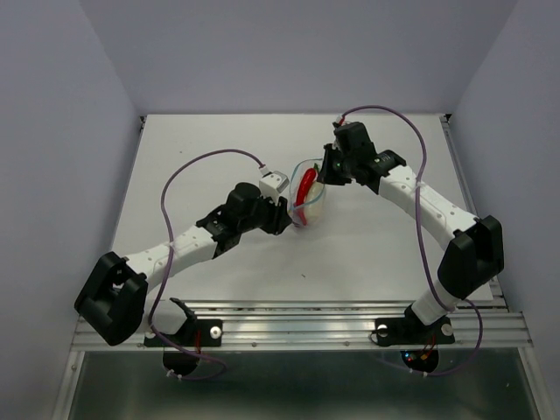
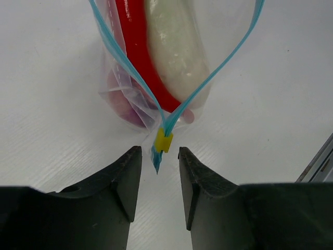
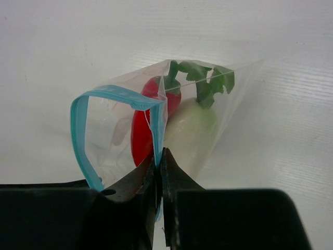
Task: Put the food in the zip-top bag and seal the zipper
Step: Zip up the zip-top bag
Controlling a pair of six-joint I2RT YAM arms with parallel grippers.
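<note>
The clear zip-top bag (image 1: 306, 199) lies mid-table between both grippers. Inside it are the red chili (image 2: 139, 57), the white radish (image 2: 177, 47) and the purple onion (image 2: 124, 107). The blue zipper (image 2: 117, 49) gapes open in a V that meets at a yellow slider (image 2: 164, 140). My left gripper (image 2: 158, 172) is open, with its jaws on either side of the bag's corner tip and not touching it. My right gripper (image 3: 160, 159) is shut on the zipper strip (image 3: 157, 130) at the bag's other end. The chili (image 3: 139, 138), the radish (image 3: 190, 130) and its green leaves (image 3: 204, 78) also show in the right wrist view.
The white table (image 1: 219, 136) carries only the bag. Grey walls stand on the left, back and right. A metal rail (image 1: 297, 319) runs along the near edge by the arm bases.
</note>
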